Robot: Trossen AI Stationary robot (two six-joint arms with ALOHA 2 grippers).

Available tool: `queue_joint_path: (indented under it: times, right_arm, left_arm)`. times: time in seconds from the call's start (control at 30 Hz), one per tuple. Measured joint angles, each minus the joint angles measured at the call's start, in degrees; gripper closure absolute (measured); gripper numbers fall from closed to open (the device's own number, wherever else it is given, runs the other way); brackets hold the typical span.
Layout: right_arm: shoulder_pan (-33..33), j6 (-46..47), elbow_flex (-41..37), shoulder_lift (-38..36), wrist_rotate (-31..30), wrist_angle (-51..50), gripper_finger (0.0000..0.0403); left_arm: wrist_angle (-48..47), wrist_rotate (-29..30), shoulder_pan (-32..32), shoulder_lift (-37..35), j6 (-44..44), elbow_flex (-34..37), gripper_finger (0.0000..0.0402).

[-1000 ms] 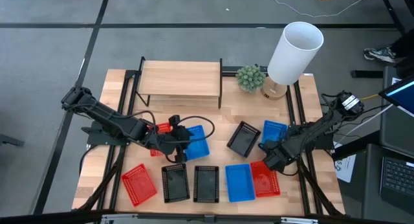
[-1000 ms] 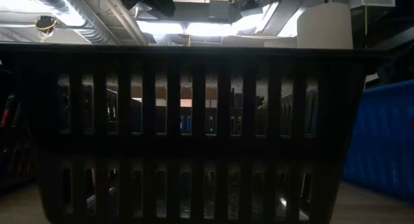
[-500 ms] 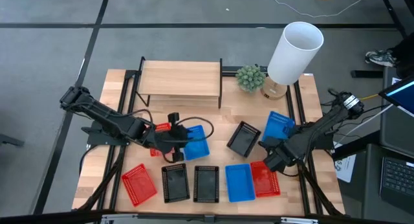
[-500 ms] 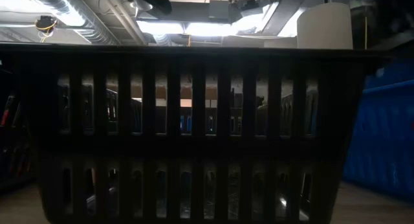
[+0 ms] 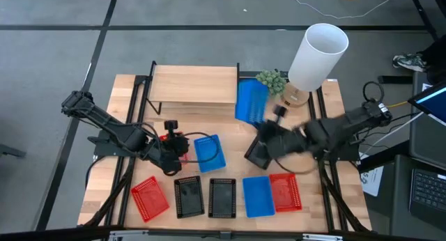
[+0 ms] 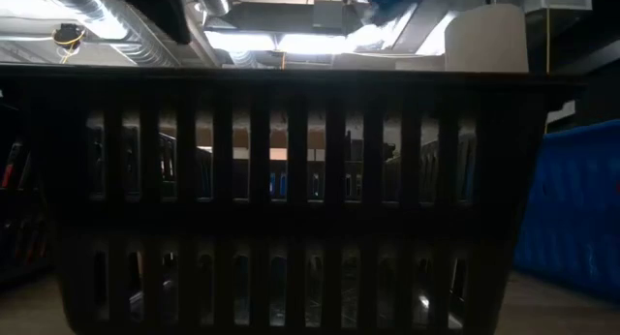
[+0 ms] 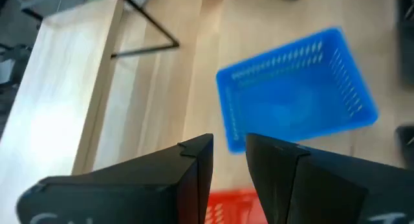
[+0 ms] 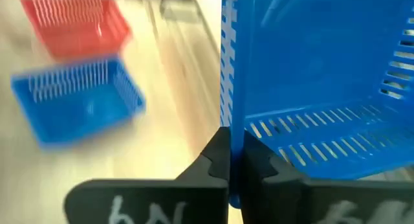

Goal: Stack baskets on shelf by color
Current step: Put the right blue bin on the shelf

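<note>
My right gripper (image 5: 265, 121) is shut on a blue basket (image 5: 251, 100) and holds it in the air beside the right end of the shelf (image 5: 195, 86). My left gripper (image 5: 182, 147) stands open near the table's middle left, a narrow gap between its fingers (image 7: 228, 146). A red basket (image 7: 226, 208) lies partly hidden beneath it, and a second blue basket (image 7: 294, 98) rests flat on the table just ahead. A black basket (image 5: 259, 152) lies partly under my right arm. A row of red, black and blue baskets lines the near edge. My right gripper pinches one side wall of the blue basket (image 8: 231, 114) between its two fingers, one finger inside the basket and one outside. The basket is lifted clear of the table and stands tipped on edge, its hollow side (image 8: 323, 68) facing toward the fingers.
A white cylinder lamp (image 5: 317, 54) and a small plant (image 5: 270, 82) stand at the far right, close to the held basket. Near row: red (image 5: 150, 198), black (image 5: 188, 197), black (image 5: 221, 197), blue (image 5: 258, 196), red (image 5: 284, 192). A black basket (image 6: 291, 199) fills the low view.
My right gripper has lifted the blue basket off the table's right side and swung it fast toward the far left, up beside the shelf's right end; the basket has tipped on edge. My left gripper has drawn back toward the table's left edge, away from the other blue basket.
</note>
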State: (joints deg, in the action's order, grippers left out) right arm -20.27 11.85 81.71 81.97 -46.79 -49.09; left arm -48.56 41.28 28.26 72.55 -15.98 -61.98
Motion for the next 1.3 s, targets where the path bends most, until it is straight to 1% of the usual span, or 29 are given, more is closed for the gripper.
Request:
queue_joint_path:
  times: [0.07, 0.13, 0.23, 0.33, 0.43, 0.5, 0.6, 0.7, 0.77, 0.83, 0.97, 1.03, 1.2, 1.3]
  right_arm:
    - [5.8, -11.6, 0.0, 0.1, 6.7, 11.2, 0.0401]
    - [12.1, -18.9, 0.0, 0.7, 14.0, 20.5, 0.0402]
    - [20.9, -24.6, 0.0, 2.6, 22.3, 28.3, 0.0402]
    - [28.2, -25.8, 0.2, 5.6, 28.5, 30.3, 0.0402]
    - [33.1, -25.4, 3.8, 10.5, 32.9, 26.3, 0.0402]
    - [35.0, -25.4, 9.2, 14.5, 34.6, 20.5, 0.0402]
    - [36.2, -23.6, 20.5, 21.4, 34.8, 6.0, 0.0403]
    - [36.3, -22.5, 30.7, 28.0, 34.9, -8.2, 0.0403]
    - [36.2, -22.5, 35.5, 31.4, 35.0, -14.2, 0.0403]
    - [36.0, -22.6, 38.7, 33.8, 35.1, -19.0, 0.0403]
    - [35.8, -21.9, 40.6, 36.1, 35.4, -23.3, 0.0403]
    - [35.8, -19.6, 40.6, 36.3, 36.8, -24.1, 0.0403]
    - [35.8, -16.4, 40.6, 36.4, 36.2, -23.9, 0.0402]
    - [35.8, -16.1, 40.6, 36.4, 36.1, -24.0, 0.0391]
  left_arm:
    - [-2.0, 0.0, 0.0, 0.0, 0.0, 0.0, 0.0317]
    - [-4.0, 0.0, 0.0, 0.0, 0.0, 0.0, 0.0317]
    - [-5.8, 0.0, 0.0, -1.1, 0.3, 1.3, 0.0317]
    - [-5.0, 0.0, -0.4, -4.5, 1.2, 5.0, 0.0317]
    - [-2.7, 0.0, -1.7, -9.2, 0.8, 10.1, 0.0317]
    - [0.8, -0.1, -2.6, -13.0, -0.7, 13.3, 0.0317]
    - [7.8, -0.3, -3.1, -18.3, -2.5, 17.8, 0.0317]
    - [16.4, -0.4, -3.1, -21.6, -3.0, 22.0, 0.0317]
    - [21.9, -0.6, -3.1, -22.9, -3.0, 24.6, 0.0317]
    - [27.1, -0.6, -3.0, -23.7, -3.0, 27.1, 0.0317]
    - [32.2, -0.5, -3.1, -23.8, -3.0, 30.7, 0.0317]
    - [32.8, -0.4, -3.1, -23.8, -3.3, 31.4, 0.0317]
    - [32.9, -0.2, -3.1, -23.9, -3.1, 31.6, 0.0317]
    - [32.8, -0.2, -3.1, -23.9, -3.2, 31.6, 0.0317]
